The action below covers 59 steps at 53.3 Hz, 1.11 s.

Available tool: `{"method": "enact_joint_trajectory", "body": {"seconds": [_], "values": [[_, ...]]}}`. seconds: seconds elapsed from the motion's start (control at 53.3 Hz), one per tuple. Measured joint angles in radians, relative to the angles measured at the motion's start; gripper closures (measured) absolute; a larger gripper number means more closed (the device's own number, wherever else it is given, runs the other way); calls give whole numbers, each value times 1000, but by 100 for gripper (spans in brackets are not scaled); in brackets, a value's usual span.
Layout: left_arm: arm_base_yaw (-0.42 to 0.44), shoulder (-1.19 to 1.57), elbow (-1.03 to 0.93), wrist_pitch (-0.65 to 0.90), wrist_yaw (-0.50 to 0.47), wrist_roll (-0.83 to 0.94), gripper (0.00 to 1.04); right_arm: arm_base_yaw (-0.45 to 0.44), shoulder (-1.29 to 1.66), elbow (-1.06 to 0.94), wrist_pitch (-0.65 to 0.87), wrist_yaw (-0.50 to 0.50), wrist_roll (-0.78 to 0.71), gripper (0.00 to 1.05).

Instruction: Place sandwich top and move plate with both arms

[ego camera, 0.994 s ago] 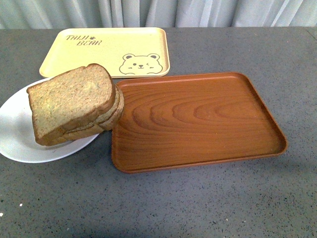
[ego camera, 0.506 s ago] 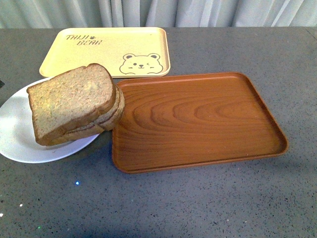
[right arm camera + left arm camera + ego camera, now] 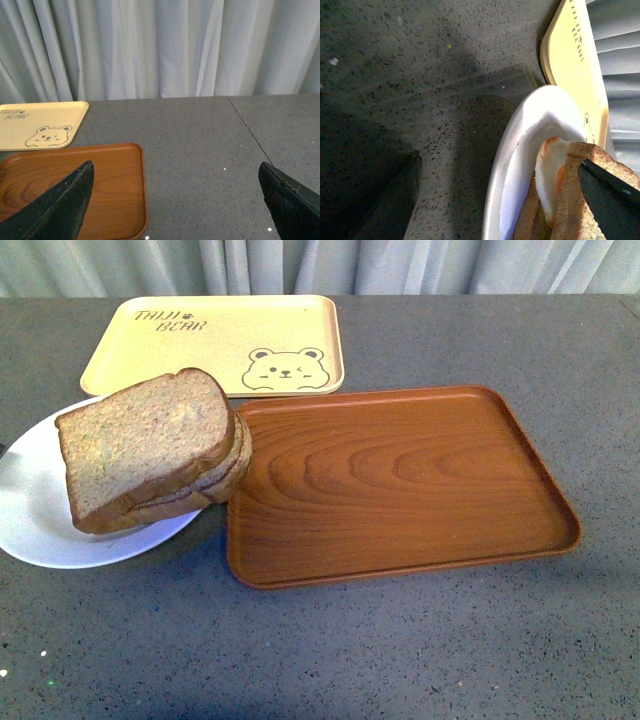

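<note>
**Front view.** Only the dark tip of the left gripper is in view, at the left edge by the plate's rim. The sandwich top (image 3: 145, 445) lies on a lower slice (image 3: 232, 472), and the stack sits on the right part of the plate (image 3: 40, 525). The top slice is tilted, with its rounded end toward the brown tray (image 3: 400, 480), and the stack overhangs the plate rim on that side. The brown tray lies just beside the plate on the grey table (image 3: 350, 650). The yellow tray (image 3: 215, 340) with the bear print lies behind both, close to the plate's far edge. A pale curtain (image 3: 400, 265) closes off the far side of the table.

**Left wrist view.** The left gripper (image 3: 497, 165) has its jaws spread wide and grips nothing. The plate rim (image 3: 502, 165) and the edge of the sandwich appear between the two dark fingers (image 3: 390, 205). A fried egg (image 3: 550, 170) shows between the sandwich top (image 3: 567, 200) and the lower slice (image 3: 525, 222). One finger overlaps the crust of the top slice; contact cannot be determined. The yellow tray (image 3: 570, 60) lies beyond the plate.

**Right wrist view.** The right gripper (image 3: 176, 167) is spread wide with nothing between its fingers (image 3: 60, 205) and is above the table. A corner of the brown tray (image 3: 115, 170) is visible, with the yellow tray (image 3: 40, 125) behind it. A thin seam (image 3: 250, 130) crosses the tabletop. The plate and sandwich are outside this view.
</note>
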Motion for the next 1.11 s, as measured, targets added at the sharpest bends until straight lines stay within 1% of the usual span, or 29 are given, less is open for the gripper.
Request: {"method": "enact_joint_trajectory", "body": {"seconds": [0.15, 0.413, 0.506, 0.6, 0.694, 0.75, 0.9, 0.957, 0.994, 1.107], "values": [[-36, 33, 1, 44, -13, -36, 9, 0, 0, 0, 0, 0, 0, 9], [-71, 89, -6, 129, -19, -84, 9, 0, 0, 0, 0, 0, 0, 9], [-84, 98, -11, 144, -18, -87, 12, 0, 0, 0, 0, 0, 0, 9], [-93, 108, -14, 146, -15, -101, 22, 0, 0, 0, 0, 0, 0, 9], [-101, 115, -17, 152, -7, -84, 43, 0, 0, 0, 0, 0, 0, 9], [-101, 117, -18, 154, -6, -81, 51, 0, 0, 0, 0, 0, 0, 9], [-102, 121, -19, 158, -3, -80, 86, 0, 0, 0, 0, 0, 0, 9], [-103, 121, -19, 158, -3, -80, 97, 0, 0, 0, 0, 0, 0, 9], [-103, 121, -19, 158, -3, -80, 102, 0, 0, 0, 0, 0, 0, 9], [-103, 122, -19, 163, 3, -76, 103, 0, 0, 0, 0, 0, 0, 9]]}}
